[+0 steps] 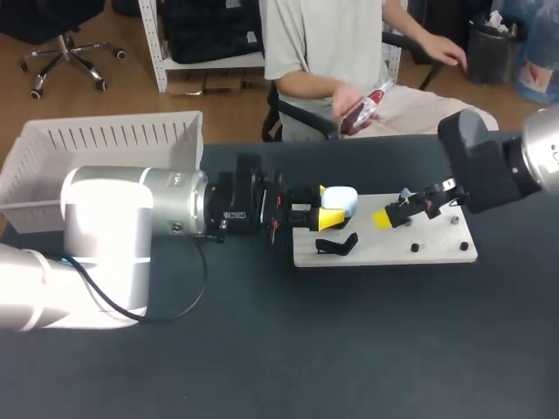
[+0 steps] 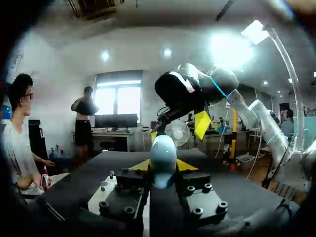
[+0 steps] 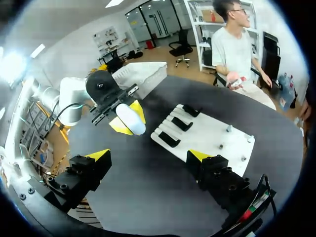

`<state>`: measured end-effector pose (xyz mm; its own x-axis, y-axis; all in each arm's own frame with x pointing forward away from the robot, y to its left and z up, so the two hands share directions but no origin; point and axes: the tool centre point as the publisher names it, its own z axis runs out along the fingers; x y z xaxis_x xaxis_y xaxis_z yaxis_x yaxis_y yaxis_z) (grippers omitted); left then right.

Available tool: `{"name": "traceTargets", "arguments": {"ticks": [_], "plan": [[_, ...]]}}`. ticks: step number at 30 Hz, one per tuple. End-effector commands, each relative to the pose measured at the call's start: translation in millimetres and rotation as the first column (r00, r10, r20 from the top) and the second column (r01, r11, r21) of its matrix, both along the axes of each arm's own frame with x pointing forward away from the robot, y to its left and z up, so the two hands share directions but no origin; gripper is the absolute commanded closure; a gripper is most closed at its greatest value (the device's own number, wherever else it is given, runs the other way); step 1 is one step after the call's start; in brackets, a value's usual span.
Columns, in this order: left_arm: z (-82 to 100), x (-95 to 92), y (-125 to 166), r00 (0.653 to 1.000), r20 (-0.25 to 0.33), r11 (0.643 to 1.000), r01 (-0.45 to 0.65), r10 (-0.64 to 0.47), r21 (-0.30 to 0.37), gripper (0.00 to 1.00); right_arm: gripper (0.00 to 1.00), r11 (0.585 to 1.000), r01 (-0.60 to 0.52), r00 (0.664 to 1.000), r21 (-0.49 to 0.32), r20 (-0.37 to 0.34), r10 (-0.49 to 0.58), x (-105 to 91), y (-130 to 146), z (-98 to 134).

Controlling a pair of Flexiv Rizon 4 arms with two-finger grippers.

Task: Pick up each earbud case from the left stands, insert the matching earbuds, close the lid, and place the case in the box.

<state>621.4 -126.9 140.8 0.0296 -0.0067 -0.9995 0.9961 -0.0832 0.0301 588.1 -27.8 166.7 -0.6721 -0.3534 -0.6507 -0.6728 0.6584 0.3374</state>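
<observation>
Dark table (image 1: 349, 349): one white case (image 1: 341, 199), three black stands (image 3: 181, 123)

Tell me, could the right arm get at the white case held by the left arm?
Probably yes: the right gripper is open, and nothing shows between it and the case in the left gripper.

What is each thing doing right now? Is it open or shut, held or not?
earbud case, lid looks shut, held in the air.
left gripper, jaws shut on the earbud case.
right gripper, jaws open, holding nothing.
stands, three in view, all bare.
</observation>
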Motion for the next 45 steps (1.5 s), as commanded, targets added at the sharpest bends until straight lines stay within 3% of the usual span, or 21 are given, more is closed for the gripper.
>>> {"name": "traceTargets", "arguments": {"ticks": [1, 22, 45], "plan": [[-0.9, -1.6, -1, 1.0, 0.007, 1.0, -0.01, 0.01, 0.001, 1.0, 0.0, 1.0, -0.01, 1.0, 0.009, -0.005, 0.01, 3.6, 9, 0], [-0.9, -1.6, -1, 1.0, 0.007, 1.0, -0.01, 0.01, 0.001, 1.0, 0.0, 0.998, -0.049, 0.997, -0.026, -0.06, 0.047, 20.4, 41, -4], [-0.9, -1.6, -1, 1.0, 0.007, 1.0, -0.01, 0.01, 0.001, 1.0, 0.0, 0.999, -0.019, 0.996, -0.033, -0.084, 0.016, 34.2, 37, -16]]}}
